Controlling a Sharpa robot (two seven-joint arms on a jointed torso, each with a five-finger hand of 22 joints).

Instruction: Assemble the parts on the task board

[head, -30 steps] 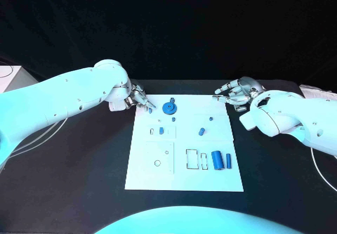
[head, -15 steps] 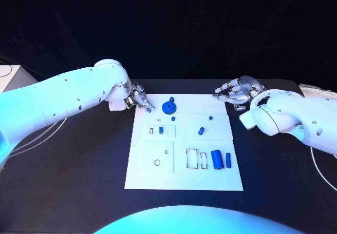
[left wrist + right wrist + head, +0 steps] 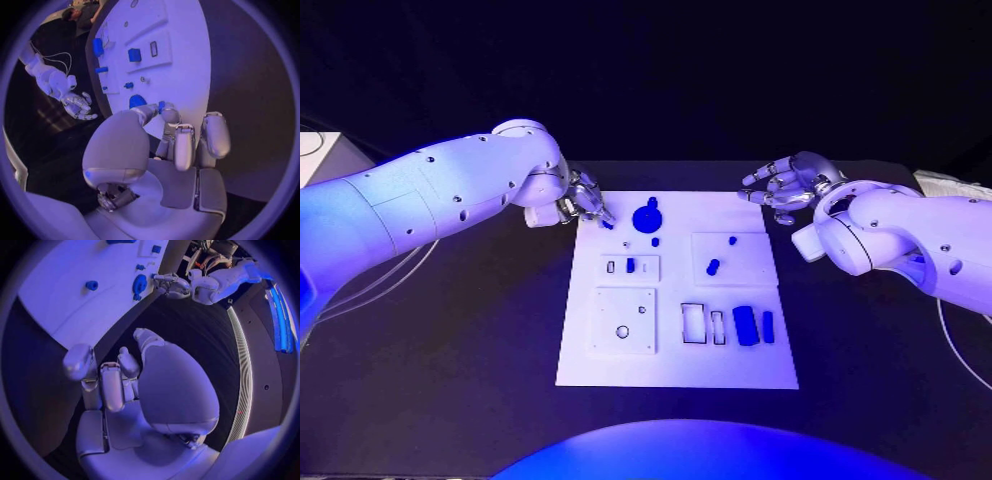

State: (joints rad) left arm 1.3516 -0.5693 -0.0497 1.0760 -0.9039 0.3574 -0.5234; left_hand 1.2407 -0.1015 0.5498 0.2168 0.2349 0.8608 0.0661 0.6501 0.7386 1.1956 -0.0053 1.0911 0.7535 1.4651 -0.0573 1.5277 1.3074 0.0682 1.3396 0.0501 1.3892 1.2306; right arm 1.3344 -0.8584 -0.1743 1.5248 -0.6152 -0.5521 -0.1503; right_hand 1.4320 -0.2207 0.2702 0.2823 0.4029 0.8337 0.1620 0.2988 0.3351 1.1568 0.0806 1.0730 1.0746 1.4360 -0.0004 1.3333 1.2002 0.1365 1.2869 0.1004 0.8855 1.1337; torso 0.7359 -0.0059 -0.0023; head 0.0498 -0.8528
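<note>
The white task board lies mid-table. My left hand is at the board's far-left corner, its thumb and a finger pinching a small blue part, which the left wrist view shows at the fingertips. Just beside it stands a blue disc with a knob. More blue parts sit on the board: a small peg, a short piece, a thick cylinder and a thin one. My right hand hovers off the board's far-right corner, fingers apart and half curled, holding nothing.
A white box stands at the table's left edge and a pale object at the right edge. A cable runs under my left arm. Outlined recesses mark the board's near half.
My right hand has drifted slightly toward the table's far side. The left hand stays at the corner with the small blue part.
</note>
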